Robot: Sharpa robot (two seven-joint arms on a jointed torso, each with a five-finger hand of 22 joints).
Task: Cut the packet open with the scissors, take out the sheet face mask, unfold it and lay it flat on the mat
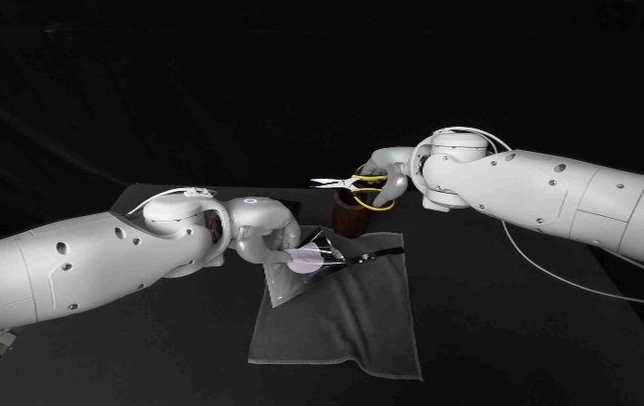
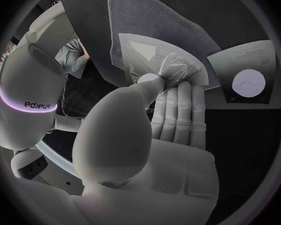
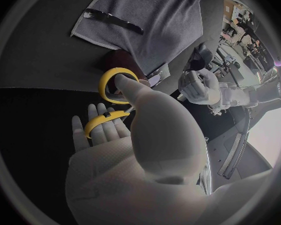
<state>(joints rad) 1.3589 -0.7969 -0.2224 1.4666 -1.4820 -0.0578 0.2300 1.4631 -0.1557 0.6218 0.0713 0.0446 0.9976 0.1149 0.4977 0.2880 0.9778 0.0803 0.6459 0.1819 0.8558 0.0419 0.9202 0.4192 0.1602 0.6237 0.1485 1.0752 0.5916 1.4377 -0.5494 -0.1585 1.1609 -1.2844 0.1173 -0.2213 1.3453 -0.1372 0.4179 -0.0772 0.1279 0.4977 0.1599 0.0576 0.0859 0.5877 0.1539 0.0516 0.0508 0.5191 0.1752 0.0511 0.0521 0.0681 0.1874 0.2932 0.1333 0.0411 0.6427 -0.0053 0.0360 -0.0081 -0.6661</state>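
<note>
Here, packet (image 1: 310,258) in left hand (image 1: 269,231)

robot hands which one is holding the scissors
The right robot hand: it holds the yellow-handled scissors by their loops. The left robot hand grips the packet over the mat instead.

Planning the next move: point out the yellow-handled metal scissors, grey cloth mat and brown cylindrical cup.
yellow-handled metal scissors (image 1: 355,182): head view, handle base.
grey cloth mat (image 1: 342,327): head view, bare middle.
brown cylindrical cup (image 1: 352,222): head view, side wall.
</note>
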